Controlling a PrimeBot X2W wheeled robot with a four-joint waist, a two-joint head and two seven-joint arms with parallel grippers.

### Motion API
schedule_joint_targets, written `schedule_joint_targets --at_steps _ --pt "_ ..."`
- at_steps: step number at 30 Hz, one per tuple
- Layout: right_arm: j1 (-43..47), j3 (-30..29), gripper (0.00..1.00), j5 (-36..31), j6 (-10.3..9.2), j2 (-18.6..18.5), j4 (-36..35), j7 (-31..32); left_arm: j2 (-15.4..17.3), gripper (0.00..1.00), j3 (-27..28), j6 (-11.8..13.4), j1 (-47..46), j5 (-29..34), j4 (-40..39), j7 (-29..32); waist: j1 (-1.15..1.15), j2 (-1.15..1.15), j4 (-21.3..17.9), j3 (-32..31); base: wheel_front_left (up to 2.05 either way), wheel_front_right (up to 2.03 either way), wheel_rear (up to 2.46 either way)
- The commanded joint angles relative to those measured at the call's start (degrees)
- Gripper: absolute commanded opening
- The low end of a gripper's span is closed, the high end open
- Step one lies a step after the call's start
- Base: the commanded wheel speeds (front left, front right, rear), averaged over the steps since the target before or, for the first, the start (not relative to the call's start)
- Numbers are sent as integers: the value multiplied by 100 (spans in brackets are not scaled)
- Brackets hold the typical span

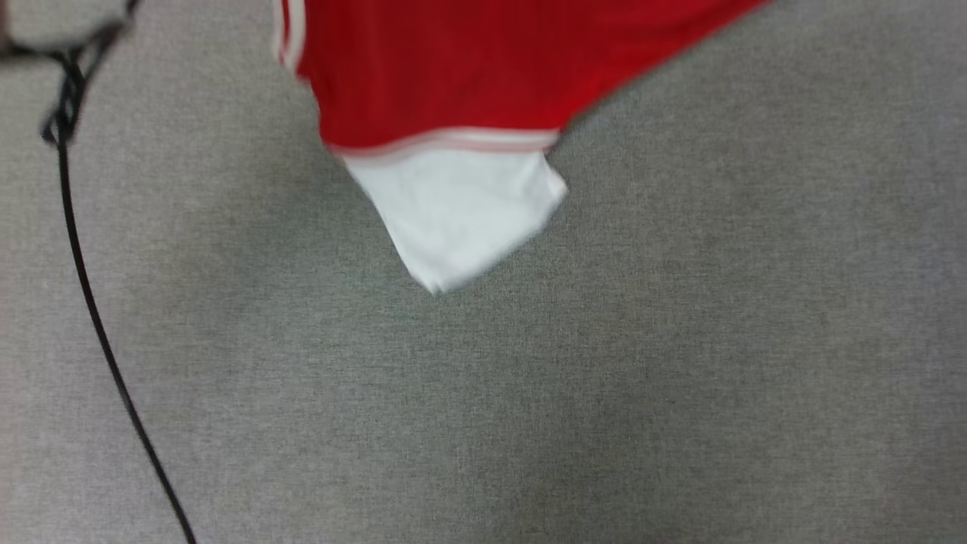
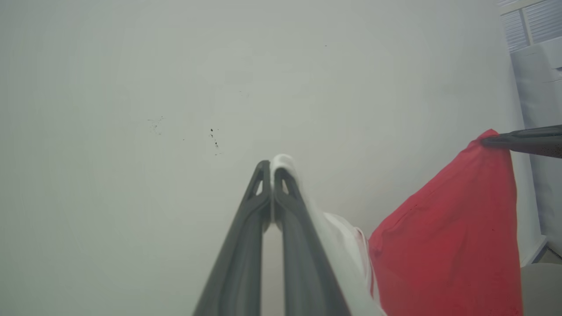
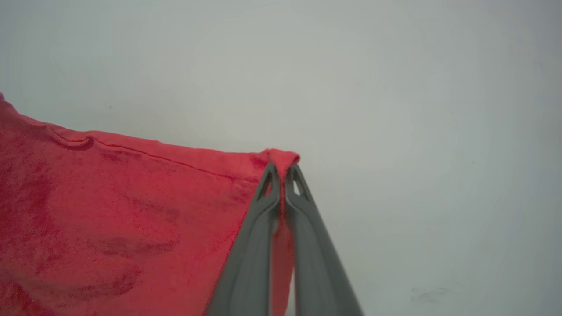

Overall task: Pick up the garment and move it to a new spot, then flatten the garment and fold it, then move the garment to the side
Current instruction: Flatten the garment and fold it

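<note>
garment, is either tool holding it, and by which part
Both hold the garment: the left tool pinches white sleeve fabric, the right tool a red edge corner.

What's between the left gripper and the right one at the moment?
The shirt: the left gripper pinches its white sleeve, the right gripper a red corner, and the cloth hangs between them, seen in the left wrist view.

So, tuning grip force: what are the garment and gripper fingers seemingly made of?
The garment: soft matte cloth, weave unclear; it drapes, creases, shows a stitched hem. The fingers of the right gripper: smooth matte dark grey, probably moulded plastic, given their tip cut-outs.
</note>
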Motion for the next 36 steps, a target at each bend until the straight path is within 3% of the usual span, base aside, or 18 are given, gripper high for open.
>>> schedule_joint_targets --at_steps 1,9,16,26,32,36 --pt "-258 11 0 -83 -4 78 111 -37 -70 0 80 -61 -294 2 159 5 -1 0 -2 147 0 0 0" --pt "-1626 166 0 -457 -4 257 930 -238 -400 0 122 -580 -1835 186 1204 -27 -1 0 75 491 0 0 0" --pt "-2024 337 0 -494 -4 490 1679 -576 -576 0 100 -900 -2197 154 2156 -262 -1 0 92 763 0 0 0" --pt "-1378 927 0 -90 -4 658 2500 -1105 -691 0 -171 -1090 -1125 27 2787 -755 -1 0 78 932 0 0 0" --pt "-588 1311 0 437 -4 662 2680 -1483 -636 0 -283 -873 43 -74 2541 -961 -1 0 94 802 0 0 0" --pt "65 1633 0 785 -4 464 2547 -1687 -556 0 -372 -723 968 -128 2199 -1031 -1 0 131 632 0 0 0"
